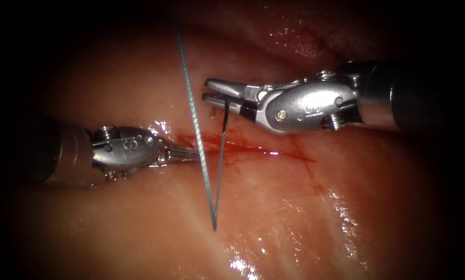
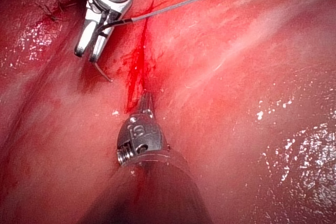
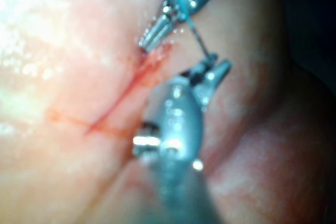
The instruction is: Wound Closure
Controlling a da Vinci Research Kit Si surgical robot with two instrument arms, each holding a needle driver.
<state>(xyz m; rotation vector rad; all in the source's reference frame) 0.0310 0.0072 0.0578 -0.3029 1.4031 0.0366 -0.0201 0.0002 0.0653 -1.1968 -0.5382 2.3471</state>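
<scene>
My right tool (image 1: 207, 89) hovers just above the cut (image 1: 273, 152), jaws shut on the curved needle (image 1: 225, 116) near its middle. The needle is clear of the tissue, and its point (image 2: 105, 74) hangs free below the jaws (image 2: 86, 53). Thread (image 1: 193, 109) runs from the needle down to a sharp bend low over the tissue (image 1: 139, 223). From there it climbs out past the top edge. My left tool (image 1: 196, 153) lies flat at the cut's left end, jaws shut and holding nothing, their tips (image 2: 145, 97) resting at the red fluid (image 1: 227, 144).
Red fluid (image 2: 137, 66) smears along the cut. Dark, thin marks (image 1: 323, 45) sit on the tissue beyond the right tool's wrist. Wet, glossy tissue (image 1: 341, 207) lies to the lower right.
</scene>
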